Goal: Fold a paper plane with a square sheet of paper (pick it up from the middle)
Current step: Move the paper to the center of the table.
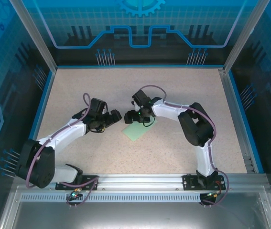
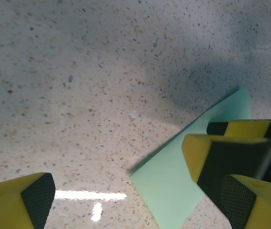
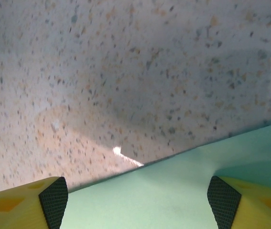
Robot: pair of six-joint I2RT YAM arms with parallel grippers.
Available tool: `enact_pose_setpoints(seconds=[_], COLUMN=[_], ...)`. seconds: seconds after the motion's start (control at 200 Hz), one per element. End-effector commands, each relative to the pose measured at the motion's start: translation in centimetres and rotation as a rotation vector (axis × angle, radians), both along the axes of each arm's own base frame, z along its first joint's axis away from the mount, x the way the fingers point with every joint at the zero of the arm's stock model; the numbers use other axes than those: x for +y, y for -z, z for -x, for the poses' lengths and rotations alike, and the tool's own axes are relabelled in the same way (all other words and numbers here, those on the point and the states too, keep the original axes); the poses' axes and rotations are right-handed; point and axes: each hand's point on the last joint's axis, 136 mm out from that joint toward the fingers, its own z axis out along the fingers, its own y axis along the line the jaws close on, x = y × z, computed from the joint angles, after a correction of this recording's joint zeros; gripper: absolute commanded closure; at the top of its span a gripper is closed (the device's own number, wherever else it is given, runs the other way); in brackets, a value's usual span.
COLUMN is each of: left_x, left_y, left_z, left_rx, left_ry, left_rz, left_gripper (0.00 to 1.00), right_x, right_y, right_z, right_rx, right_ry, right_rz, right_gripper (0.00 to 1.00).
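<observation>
The pale green sheet of paper (image 1: 138, 130) lies on the speckled table, just in front of both grippers. My right gripper (image 1: 131, 117) is low over its far edge with the jaws wide open. Its fingertips (image 3: 54, 200) straddle the paper (image 3: 173, 191), the right one resting on or just above it. My left gripper (image 1: 115, 118) faces it from the left, open, with nothing between its fingertips (image 2: 37, 198). The right gripper's yellow fingers (image 2: 231, 143) sit over the paper in the left wrist view. A paper plane is out of view.
The speckled tabletop (image 1: 102, 86) is bounded by blue side rails (image 1: 43, 102) and a glass back wall. An aluminium rail (image 1: 140, 180) with both arm bases runs along the near edge. The right arm's elbow (image 1: 195, 125) rises to the right of the paper.
</observation>
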Motion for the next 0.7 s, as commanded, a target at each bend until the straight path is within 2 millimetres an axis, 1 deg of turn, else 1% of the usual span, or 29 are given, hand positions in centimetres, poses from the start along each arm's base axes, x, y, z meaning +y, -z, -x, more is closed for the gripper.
enact_pose_setpoints(seconds=[0.0, 0.08, 0.145, 0.185, 0.27, 0.35, 0.42, 0.485, 0.51, 0.55, 0.57, 0.6, 0.615, 0.63, 0.695], left_x=[-1.3, -2.1, -2.8, -3.3, -4.4, -5.4, -6.4, -7.4, -7.8, -8.6, -8.9, -9.4, -9.6, -9.8, -10.8], left_y=[0.1, 0.1, 0.1, 0.1, 0.1, 0.0, -0.1, 0.1, 0.2, 0.4, 0.5, 0.7, 0.9, 1.0, 1.5], left_z=[-0.2, -0.2, -0.2, -0.1, 0.2, 0.5, 0.8, 1.3, 1.5, 1.7, 1.8, 2.0, 2.1, 2.2, 2.4], left_rx=[0.002, 0.002, 0.0, -0.001, -0.005, -0.009, -0.012, -0.005, -0.004, 0.002, 0.006, 0.013, 0.018, 0.021, 0.036], left_ry=[0.054, 0.09, 0.117, 0.134, 0.167, 0.2, 0.226, 0.25, 0.261, 0.28, 0.291, 0.303, 0.307, 0.314, 0.34], left_rz=[0.066, 0.094, 0.114, 0.126, 0.134, 0.139, 0.148, 0.158, 0.166, 0.179, 0.184, 0.187, 0.187, 0.188, 0.196], left_gripper=[0.05, 0.05, 0.05, 0.05, 0.06, 0.06, 0.07, 0.08, 0.09, 0.11, 0.11, 0.12, 0.11, 0.11, 0.12], right_x=[-2.4, -3.6, -4.2, -4.3, -4.0, -4.3, -5.9, -7.3, -7.9, -8.7, -9.2, -10.0, -10.2, -10.7, -11.7], right_y=[1.5, 1.2, 0.5, -0.2, -2.8, -5.4, -6.6, -7.0, -6.9, -7.3, -7.1, -7.1, -7.3, -6.8, -6.8], right_z=[3.7, 4.6, 4.6, 4.3, 3.1, 2.2, 2.2, 3.2, 3.7, 4.3, 4.7, 5.4, 5.4, 6.0, 6.8], right_rx=[0.048, 0.027, 0.019, 0.002, -0.082, -0.135, -0.139, -0.118, -0.104, -0.099, -0.091, -0.085, -0.089, -0.077, -0.078], right_ry=[-0.194, -0.305, -0.351, -0.359, -0.326, -0.217, -0.06, 0.069, 0.119, 0.182, 0.215, 0.259, 0.278, 0.294, 0.342], right_rz=[0.046, 0.033, -0.007, -0.037, -0.082, -0.11, -0.099, -0.11, -0.113, -0.125, -0.123, -0.121, -0.126, -0.12, -0.122], right_gripper=[0.18, 0.18, 0.18, 0.19, 0.18, 0.18, 0.18, 0.18, 0.18, 0.18, 0.17, 0.17, 0.16, 0.16, 0.15])
